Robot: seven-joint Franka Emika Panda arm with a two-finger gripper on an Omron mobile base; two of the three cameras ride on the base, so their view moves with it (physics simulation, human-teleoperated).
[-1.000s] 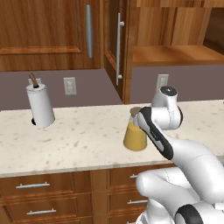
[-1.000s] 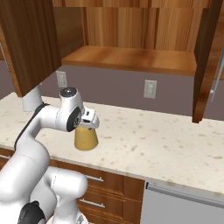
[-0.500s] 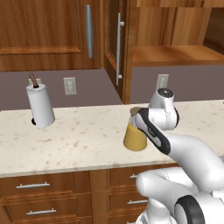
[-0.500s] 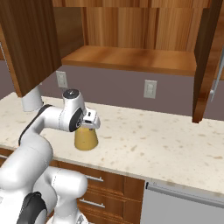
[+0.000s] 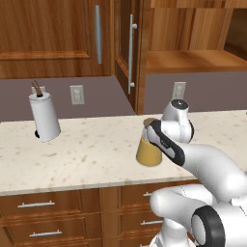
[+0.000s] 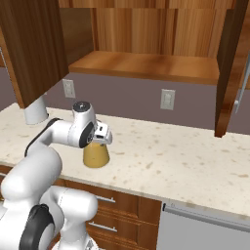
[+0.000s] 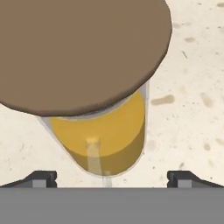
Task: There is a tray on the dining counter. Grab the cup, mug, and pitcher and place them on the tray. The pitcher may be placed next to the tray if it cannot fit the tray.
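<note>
The pincer (image 7: pixel 112 177) hangs directly over the pitcher (image 5: pixel 148 152), its tips spread wide apart at either side of the glass body (gripping nothing). The pitcher stands upright on the speckled surface (image 5: pixel 91 154), with a paper towel roll (image 5: pixel 44 117) well apart at its 9 o'clock in the left base view.

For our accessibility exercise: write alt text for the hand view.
The pitcher, seen from close above, with its round brown lid and orange liquid, stands on a speckled counter. The open gripper has one fingertip on each side of it.
</note>
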